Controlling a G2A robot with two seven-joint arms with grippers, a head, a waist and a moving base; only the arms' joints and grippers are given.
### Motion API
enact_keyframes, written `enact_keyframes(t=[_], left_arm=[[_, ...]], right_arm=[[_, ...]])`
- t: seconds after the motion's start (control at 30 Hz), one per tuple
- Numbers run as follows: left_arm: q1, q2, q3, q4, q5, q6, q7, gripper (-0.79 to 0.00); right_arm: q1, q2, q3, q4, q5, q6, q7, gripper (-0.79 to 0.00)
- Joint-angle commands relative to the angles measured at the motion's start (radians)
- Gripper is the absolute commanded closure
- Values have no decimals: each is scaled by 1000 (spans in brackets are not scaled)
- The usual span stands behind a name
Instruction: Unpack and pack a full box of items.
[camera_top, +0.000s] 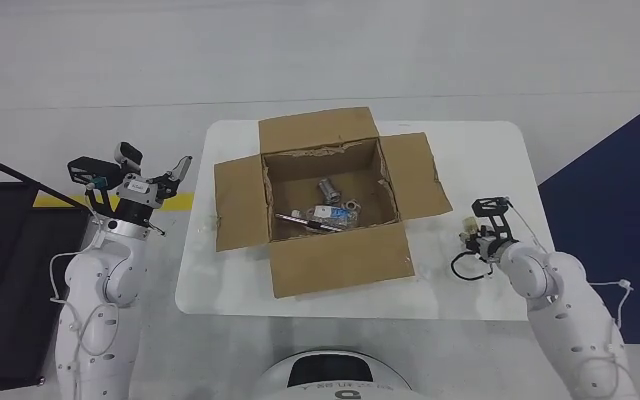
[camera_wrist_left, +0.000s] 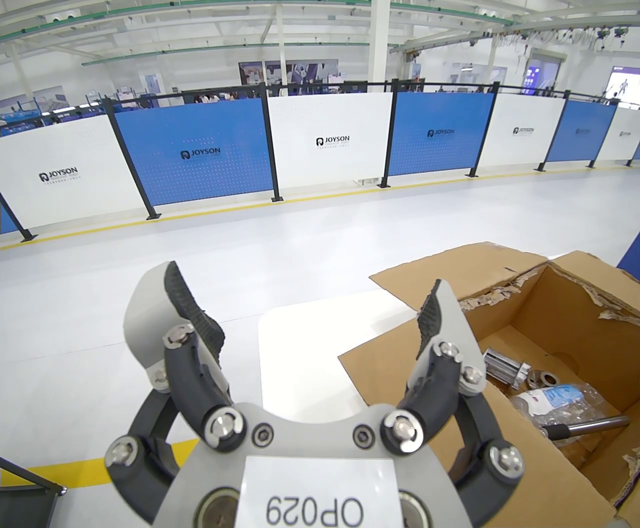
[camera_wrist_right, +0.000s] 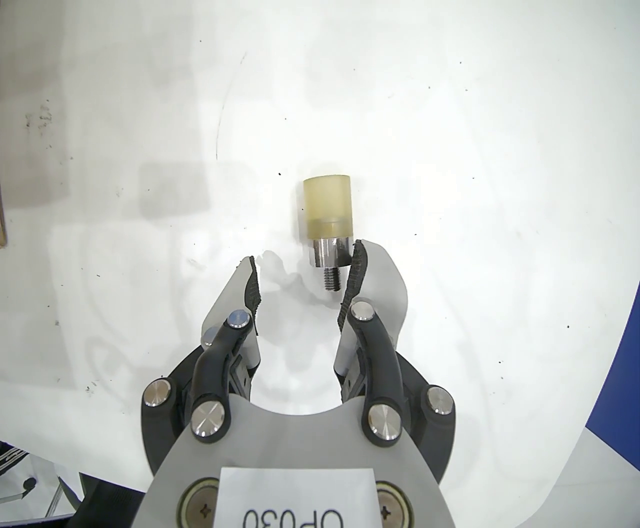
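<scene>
Where the table (camera_wrist_right: 450, 150) lies bare — capped stud (camera_wrist_right: 327, 215) at right gripper's (camera_wrist_right: 305, 255) spread fingers.

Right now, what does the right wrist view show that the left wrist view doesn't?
Right wrist, not left: a yellowish cylinder with a metal base and threaded stud, lying at the tips of the open right gripper. Left wrist, not right: the open cardboard box holding metal parts and a plastic bag, beyond the open left gripper. Both: the white table.
</scene>
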Motion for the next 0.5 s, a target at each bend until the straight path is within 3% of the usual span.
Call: enact_keyframes(t=[0.0,0.43,0.47], left_arm=[[0,0,0,0,0,0,0,-785],[0,0,0,0,0,0,0,-785],[0,0,0,0,0,0,0,-785]], right_arm=[[5,0,2,1,0,1,1,-369],[42,-1,42,-9,19,22,12,-391],[36,-1,51,-17,24,23,5,-428]])
